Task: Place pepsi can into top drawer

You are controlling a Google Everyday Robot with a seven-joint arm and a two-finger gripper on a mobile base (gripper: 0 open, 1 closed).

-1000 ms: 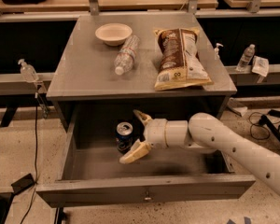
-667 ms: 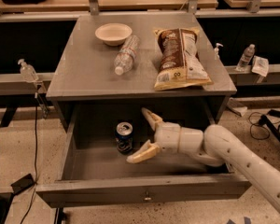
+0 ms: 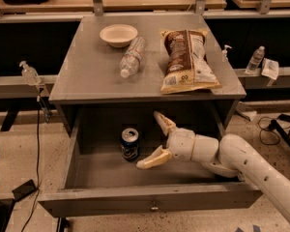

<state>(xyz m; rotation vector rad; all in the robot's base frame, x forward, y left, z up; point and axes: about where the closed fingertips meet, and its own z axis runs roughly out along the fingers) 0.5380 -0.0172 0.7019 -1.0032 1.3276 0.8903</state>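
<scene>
The pepsi can (image 3: 129,143) stands upright inside the open top drawer (image 3: 150,203), left of centre near the back. It is dark blue with a silver top. My gripper (image 3: 151,140) is inside the drawer just right of the can, its two cream fingers spread wide apart, one high and one low. The fingers are off the can, with a small gap between the lower fingertip and the can. The white arm (image 3: 251,168) comes in from the lower right over the drawer's front right corner.
On the grey cabinet top (image 3: 87,76) lie a white bowl (image 3: 118,35), a clear water bottle (image 3: 132,57) on its side and a brown chip bag (image 3: 186,59). Small bottles (image 3: 255,59) stand on side shelves. A cable (image 3: 37,129) hangs at left.
My gripper has drawn back to the right, away from the can, with its fingers still open. The can stays standing in the drawer where it was let go.
</scene>
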